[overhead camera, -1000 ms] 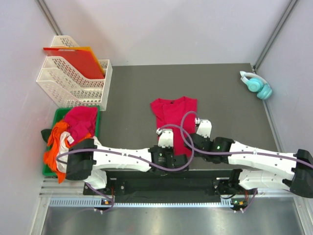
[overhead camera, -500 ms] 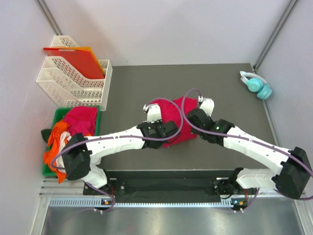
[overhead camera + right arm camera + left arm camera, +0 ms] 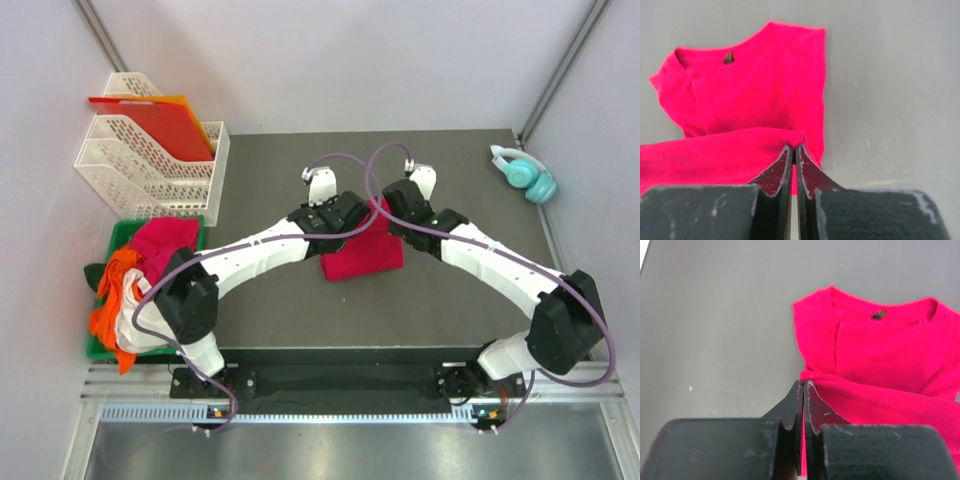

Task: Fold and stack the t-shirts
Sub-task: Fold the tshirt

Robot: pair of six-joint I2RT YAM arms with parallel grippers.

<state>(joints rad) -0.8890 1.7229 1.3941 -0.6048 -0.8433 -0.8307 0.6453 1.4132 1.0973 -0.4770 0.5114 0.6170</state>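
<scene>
while both arms reach over the table (image 3: 270, 180), the red shirt (image 3: 362, 258) sits at its centre, hem lifted over the collar half. left gripper (image 3: 803, 385) clamped on the hem at the shirt's 11 o'clock, right gripper (image 3: 792, 148) clamped on it at 1 o'clock. other shirts (image 3: 160, 245) heaped in the bin (image 3: 199, 255), table's 9 o'clock.

Our left arm (image 3: 250, 258) stretched forward and to right, our right arm (image 3: 495, 268) stretched forward and to left, wrists near each other, side by side. Our left gripper (image 3: 803, 390): fingers pressed together, pinching fold of crimson t-shirt (image 3: 880, 350). Our right gripper (image 3: 792, 152): likewise clamped on fold's other end.
</scene>
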